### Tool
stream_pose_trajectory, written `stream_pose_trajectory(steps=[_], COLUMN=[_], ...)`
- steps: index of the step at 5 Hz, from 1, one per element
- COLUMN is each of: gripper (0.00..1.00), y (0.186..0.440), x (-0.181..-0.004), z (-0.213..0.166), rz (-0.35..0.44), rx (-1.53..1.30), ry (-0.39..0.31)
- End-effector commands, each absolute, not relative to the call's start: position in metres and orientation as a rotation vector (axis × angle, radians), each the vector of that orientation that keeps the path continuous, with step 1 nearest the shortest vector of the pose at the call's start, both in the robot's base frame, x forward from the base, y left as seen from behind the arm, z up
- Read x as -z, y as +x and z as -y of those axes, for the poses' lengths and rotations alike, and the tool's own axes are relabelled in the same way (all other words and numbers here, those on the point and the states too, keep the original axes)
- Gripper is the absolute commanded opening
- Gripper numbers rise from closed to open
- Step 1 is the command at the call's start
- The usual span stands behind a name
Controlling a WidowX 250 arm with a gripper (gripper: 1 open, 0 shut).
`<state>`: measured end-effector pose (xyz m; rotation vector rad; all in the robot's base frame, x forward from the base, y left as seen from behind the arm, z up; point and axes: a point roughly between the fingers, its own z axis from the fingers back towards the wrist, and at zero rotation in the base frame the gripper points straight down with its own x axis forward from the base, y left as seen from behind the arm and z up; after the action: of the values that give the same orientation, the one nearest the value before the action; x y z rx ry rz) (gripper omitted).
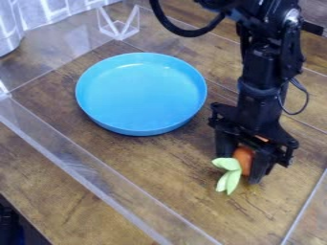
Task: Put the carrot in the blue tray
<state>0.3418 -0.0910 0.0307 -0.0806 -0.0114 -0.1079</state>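
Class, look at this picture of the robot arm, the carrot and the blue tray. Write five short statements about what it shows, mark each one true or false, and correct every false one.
1. The carrot lies inside the blue tray. False: it is outside the tray, down by the wooden table, to the tray's lower right.
2. The gripper is shut on the carrot. True.
3. The blue tray holds nothing. True.
4. The carrot's pale leaves point toward the tray's centre. False: they stick out toward the front of the picture.
5. The gripper points straight down. True.
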Motion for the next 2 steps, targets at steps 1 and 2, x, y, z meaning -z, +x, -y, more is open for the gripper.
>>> stream_pose_trajectory(steps=[1,2], gripper=[0.0,0.0], y=[0.351,0.351], x=[-0.061,-0.073], z=[0.091,0.089], rz=[0.084,0.102], rx=[0.111,0.113], ry=[-0.092,-0.093])
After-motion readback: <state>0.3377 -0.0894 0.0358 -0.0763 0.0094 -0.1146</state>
